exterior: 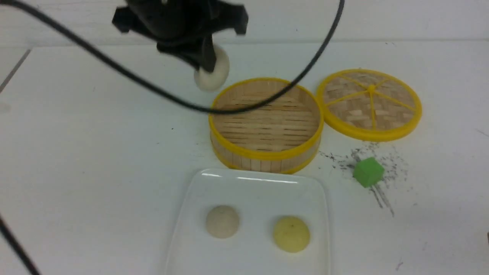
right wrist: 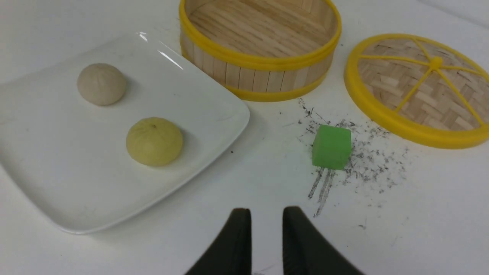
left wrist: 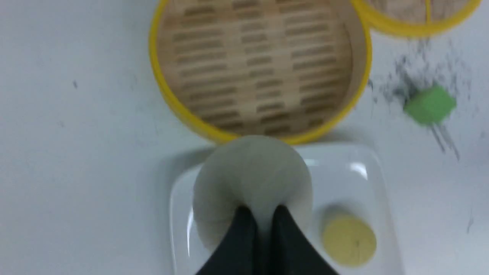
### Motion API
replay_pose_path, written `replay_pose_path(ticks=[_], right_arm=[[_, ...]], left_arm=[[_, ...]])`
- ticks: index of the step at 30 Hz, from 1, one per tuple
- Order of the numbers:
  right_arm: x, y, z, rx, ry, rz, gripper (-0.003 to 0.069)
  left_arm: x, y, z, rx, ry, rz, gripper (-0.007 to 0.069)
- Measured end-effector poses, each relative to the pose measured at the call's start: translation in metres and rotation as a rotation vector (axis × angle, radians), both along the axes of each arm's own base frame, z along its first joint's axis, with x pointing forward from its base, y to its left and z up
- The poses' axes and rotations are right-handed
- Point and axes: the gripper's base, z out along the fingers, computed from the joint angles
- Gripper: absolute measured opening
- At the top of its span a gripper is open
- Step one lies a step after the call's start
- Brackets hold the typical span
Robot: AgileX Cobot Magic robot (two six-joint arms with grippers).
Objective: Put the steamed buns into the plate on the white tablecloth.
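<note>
My left gripper [exterior: 206, 67] hangs high over the white tablecloth [exterior: 95, 152], left of the bamboo steamer, shut on an off-white steamed bun [exterior: 214, 74]. In the left wrist view that bun [left wrist: 252, 179] sits pinched between the black fingers [left wrist: 244, 229], above the plate's far-left part. The glossy white plate [exterior: 252, 176] lies in front of the steamer and holds a beige bun [exterior: 222, 221] and a pale yellow bun [exterior: 291, 234]. My right gripper [right wrist: 266, 214] hovers well above the cloth beside the plate [right wrist: 57, 191], its fingers slightly apart with nothing between them.
The round bamboo steamer [exterior: 265, 152] stands with nothing inside, just behind the plate. Its woven lid [exterior: 369, 103] lies flat to the right. A green cube [exterior: 368, 172] rests on dark scuff marks right of the plate. A black cable [exterior: 153, 86] loops across the front view.
</note>
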Motion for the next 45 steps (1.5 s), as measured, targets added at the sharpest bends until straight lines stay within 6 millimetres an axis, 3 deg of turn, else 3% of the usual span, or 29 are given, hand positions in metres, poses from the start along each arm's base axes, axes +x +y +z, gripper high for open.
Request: replay_pose_path(ticks=[1, 3, 8, 13, 27, 35, 38, 45], right_arm=[[0.0, 0.0, 0.0, 0.0, 0.0, 0.0, 0.015], [0.0, 0.0, 0.0, 0.0, 0.0, 0.0, 0.0152], [0.0, 0.0, 0.0, 0.0, 0.0, 0.0, 0.0152], [0.0, 0.0, 0.0, 0.0, 0.0, 0.0, 0.0153], [0.0, 0.0, 0.0, 0.0, 0.0, 0.0, 0.0156], [0.0, 0.0, 0.0, 0.0, 0.0, 0.0, 0.0165], [0.0, 0.0, 0.0, 0.0, 0.0, 0.0, 0.0169], [-0.001, 0.0, 0.002, 0.02, 0.012, -0.002, 0.0166]], left_arm=[[-0.002, 0.001, -0.001, -0.002, 0.008, -0.001, 0.0026], [-0.018, 0.007, -0.046, 0.056, 0.163, -0.003, 0.0026], [-0.034, 0.015, -0.112, 0.125, 0.321, 0.009, 0.0027], [-0.041, 0.019, -0.147, 0.124, 0.322, 0.027, 0.0031], [-0.011, 0.005, -0.149, -0.027, 0.051, 0.063, 0.0039], [0.004, -0.003, -0.188, 0.014, 0.115, 0.07, 0.0067], [0.005, -0.004, -0.19, 0.005, 0.117, 0.076, 0.0118], [0.01, -0.009, -0.174, -0.035, 0.085, 0.082, 0.037]])
